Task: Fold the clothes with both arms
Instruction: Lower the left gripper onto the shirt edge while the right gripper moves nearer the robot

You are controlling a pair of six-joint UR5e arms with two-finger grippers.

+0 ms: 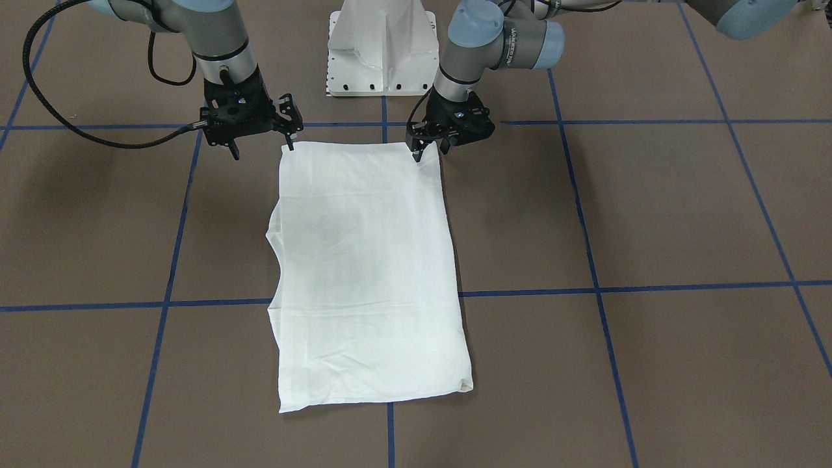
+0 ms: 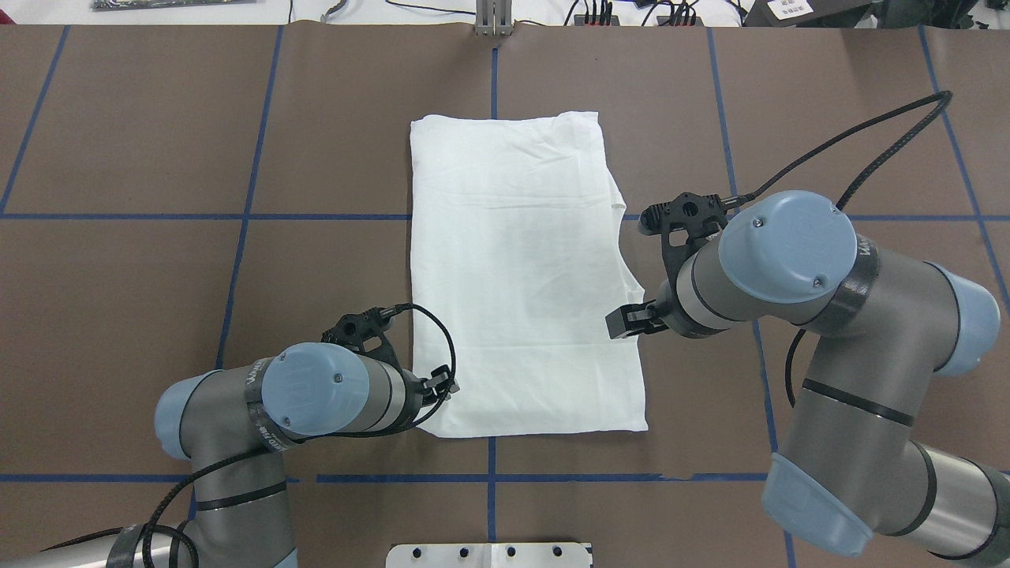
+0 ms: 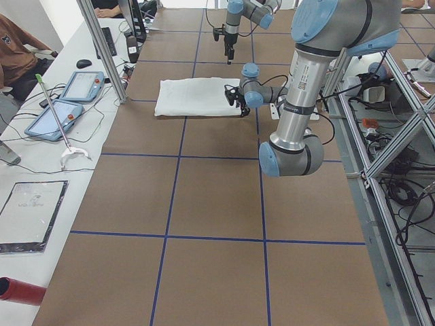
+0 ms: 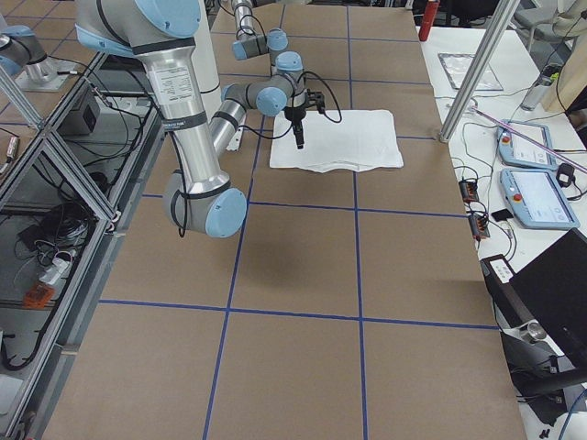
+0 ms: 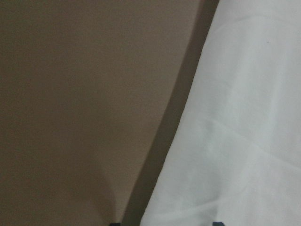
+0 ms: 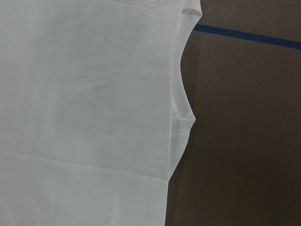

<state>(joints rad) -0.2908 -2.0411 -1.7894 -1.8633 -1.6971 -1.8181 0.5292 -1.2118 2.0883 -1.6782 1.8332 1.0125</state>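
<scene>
The clothes, one white shirt, lie folded into a long flat rectangle on the brown table. A sleeve fold notches one long edge. My left gripper is low at the shirt's near corner by the base, open, with one fingertip at the cloth edge. Its wrist view shows cloth on the right and bare table on the left. My right gripper hangs higher over the notched long edge, open wide and holding nothing, with one fingertip over that edge.
The white pedestal base stands just behind the shirt. Blue tape lines grid the table. Beyond the far table edge are a side desk with tablets and a seated person.
</scene>
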